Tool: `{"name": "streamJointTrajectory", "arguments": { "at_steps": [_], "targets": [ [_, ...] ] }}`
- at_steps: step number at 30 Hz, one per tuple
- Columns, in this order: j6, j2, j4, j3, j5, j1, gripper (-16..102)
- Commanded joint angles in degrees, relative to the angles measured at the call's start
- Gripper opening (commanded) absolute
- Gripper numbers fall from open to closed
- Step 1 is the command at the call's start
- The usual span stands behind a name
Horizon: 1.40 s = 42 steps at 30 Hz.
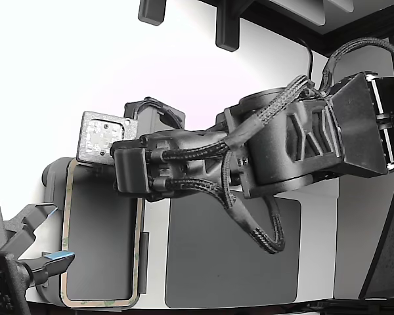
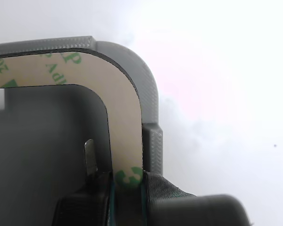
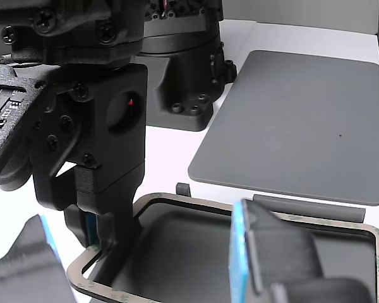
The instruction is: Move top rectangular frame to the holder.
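Closest to the wrist camera, the end effector (image 2: 125, 188) is closed on one short side of the top rectangular frame (image 2: 125, 117), with the tan strip pinched between its two fingers. Green print shows on the strip. In the exterior view the frame (image 1: 68, 223) lies over the holder (image 1: 49, 174) at that view's left, on the white tabletop (image 1: 154, 230). A darker grey mat (image 1: 233, 252) lies just beside it, toward the exterior view's right. A second arm's blue-padded jaw (image 3: 240, 252) hangs near the frame.
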<state>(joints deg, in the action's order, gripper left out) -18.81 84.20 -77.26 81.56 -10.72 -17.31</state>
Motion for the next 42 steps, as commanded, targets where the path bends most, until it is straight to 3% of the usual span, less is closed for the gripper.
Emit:
{"name": "streamJointTrajectory", "arguments": {
  "at_steps": [1,42],
  "targets": [
    [0.09,1.67,0.26,-0.88,0.18,0.88,-11],
    [-0.53,-1.32,-0.70,-1.49,0.26,0.62,-11]
  ]
}}
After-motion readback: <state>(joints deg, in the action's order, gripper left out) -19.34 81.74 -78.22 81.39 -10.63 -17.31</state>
